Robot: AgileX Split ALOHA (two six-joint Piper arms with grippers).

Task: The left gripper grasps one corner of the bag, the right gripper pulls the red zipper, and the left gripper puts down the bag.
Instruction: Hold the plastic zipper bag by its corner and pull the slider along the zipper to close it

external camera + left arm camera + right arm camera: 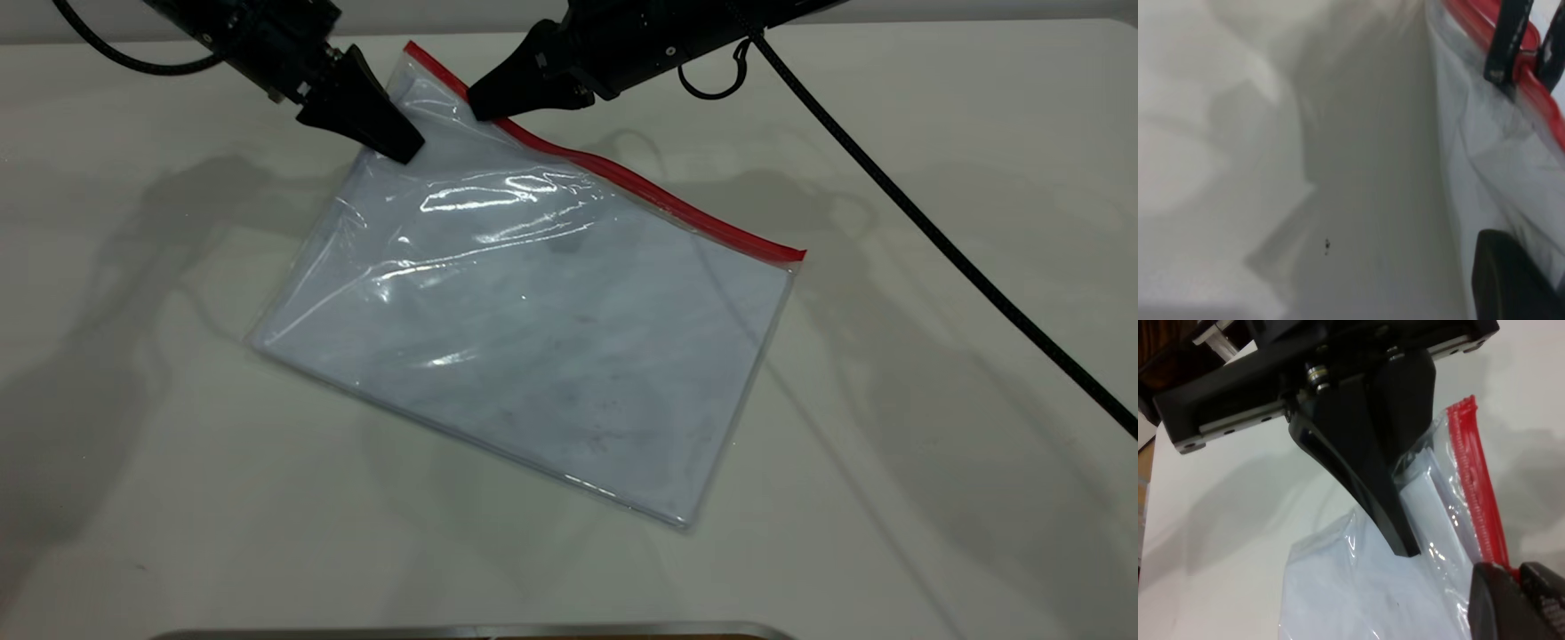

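Note:
The bag [533, 338] lies slanted on the white table, its far-left corner raised. The red zipper [676, 204] runs along its far long edge. My left gripper [404, 149] is shut on the bag at that raised corner, just below the zipper; the right wrist view shows its jaws [1405, 547] pinching the plastic. My right gripper [483, 108] is shut on the red zipper near its far-left end, close beside the left gripper. The right wrist view shows red strip between its tips [1519, 577]. In the left wrist view the right gripper [1521, 70] straddles the zipper [1545, 107].
The right arm's thick black cable [933, 231] hangs over the table's right side, with a small ring loop [711, 84] near the wrist. A grey metal edge [471, 631] shows at the near border. Bare white table [178, 444] surrounds the bag.

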